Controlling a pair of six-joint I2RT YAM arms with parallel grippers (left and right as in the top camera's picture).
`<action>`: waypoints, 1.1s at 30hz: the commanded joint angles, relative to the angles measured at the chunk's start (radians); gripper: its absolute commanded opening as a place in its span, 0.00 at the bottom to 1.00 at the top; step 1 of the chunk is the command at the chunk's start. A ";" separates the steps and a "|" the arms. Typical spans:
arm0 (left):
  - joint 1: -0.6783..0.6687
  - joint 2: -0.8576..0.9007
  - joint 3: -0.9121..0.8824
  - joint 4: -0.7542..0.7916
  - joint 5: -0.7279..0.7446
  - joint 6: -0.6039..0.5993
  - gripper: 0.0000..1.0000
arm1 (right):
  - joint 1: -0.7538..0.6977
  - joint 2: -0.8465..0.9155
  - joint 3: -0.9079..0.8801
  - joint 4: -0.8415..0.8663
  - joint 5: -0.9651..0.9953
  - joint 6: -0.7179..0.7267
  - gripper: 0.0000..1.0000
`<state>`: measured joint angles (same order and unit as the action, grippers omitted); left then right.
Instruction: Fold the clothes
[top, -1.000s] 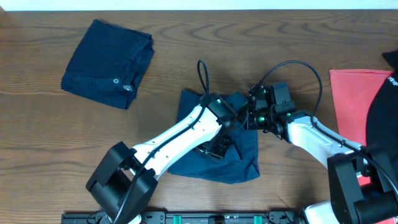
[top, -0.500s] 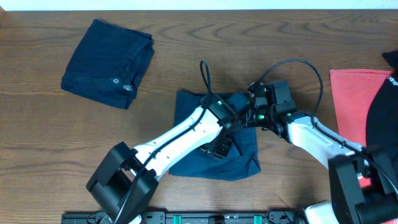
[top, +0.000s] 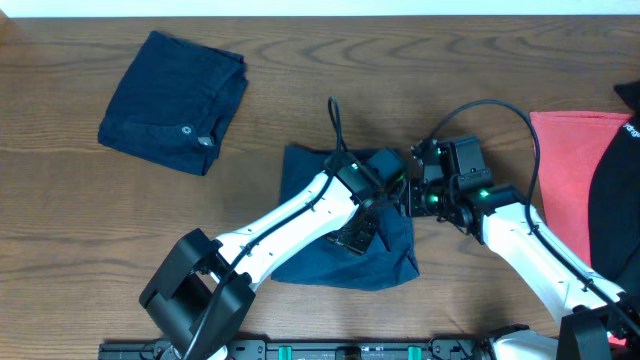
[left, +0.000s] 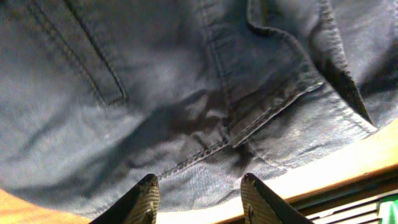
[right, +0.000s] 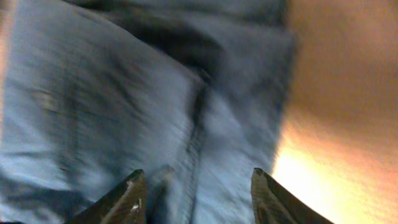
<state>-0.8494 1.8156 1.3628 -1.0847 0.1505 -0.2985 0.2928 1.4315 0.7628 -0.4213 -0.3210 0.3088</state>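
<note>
A folded dark navy denim garment (top: 174, 100) with a silver button lies at the back left of the table. A second navy denim garment (top: 330, 255) lies folded at the table's middle under both arms. My left gripper (top: 365, 232) is open just above it; the left wrist view shows its seams and pocket edge (left: 205, 93) between the open fingers (left: 199, 196). My right gripper (top: 412, 195) is open at the garment's right edge; the right wrist view shows blurred denim (right: 155, 93) between its fingers (right: 198, 190).
A red cloth (top: 565, 170) and a black object (top: 618, 200) lie at the right edge. The wooden table (top: 80, 240) shows to the left and front.
The right arm has risen a little and shifted slightly to the right, still at the middle garment's right edge. The left gripper has shifted slightly. The garment's right edge lies a little flatter.
</note>
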 joint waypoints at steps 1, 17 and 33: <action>-0.010 -0.002 -0.006 0.014 -0.001 0.104 0.47 | -0.035 0.000 0.003 -0.045 0.162 0.087 0.58; -0.132 0.005 -0.054 0.191 0.021 0.351 0.66 | -0.352 0.002 0.003 -0.063 -0.021 0.041 0.56; -0.132 -0.105 0.050 0.103 0.022 0.327 0.06 | -0.351 0.002 0.003 -0.074 -0.034 0.022 0.55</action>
<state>-0.9836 1.7969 1.3296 -0.9577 0.1726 0.0475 -0.0544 1.4315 0.7628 -0.4919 -0.3290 0.3637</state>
